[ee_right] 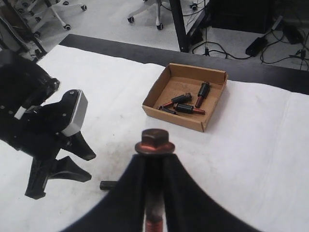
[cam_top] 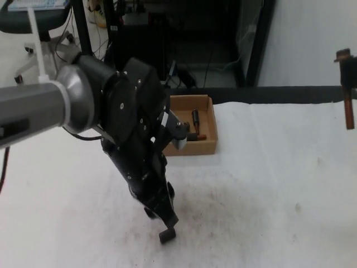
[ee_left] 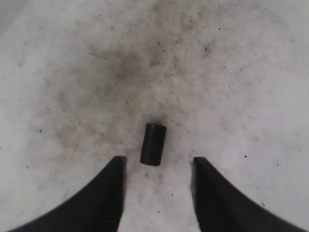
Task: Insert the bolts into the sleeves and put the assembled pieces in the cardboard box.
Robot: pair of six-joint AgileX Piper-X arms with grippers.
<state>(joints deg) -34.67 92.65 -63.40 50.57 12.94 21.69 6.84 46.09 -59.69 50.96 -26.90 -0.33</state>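
Assemblies [ee_right: 186, 102] sit in the cardboard box [ee_right: 174, 117]; near it we hold left gripper [ee_left: 158, 169] open over sleeve [ee_left: 153, 144], right gripper [ee_right: 154, 162] clamping bolt [ee_right: 154, 144].

White-covered tabletop [cam_top: 290, 184] is marked by a dark smudge [ee_left: 130, 72]. A wheeled chair base [ee_right: 145, 7], cables [ee_right: 227, 48] and a black post [ee_right: 177, 24] are seen on the floor [ee_right: 106, 19] behind.
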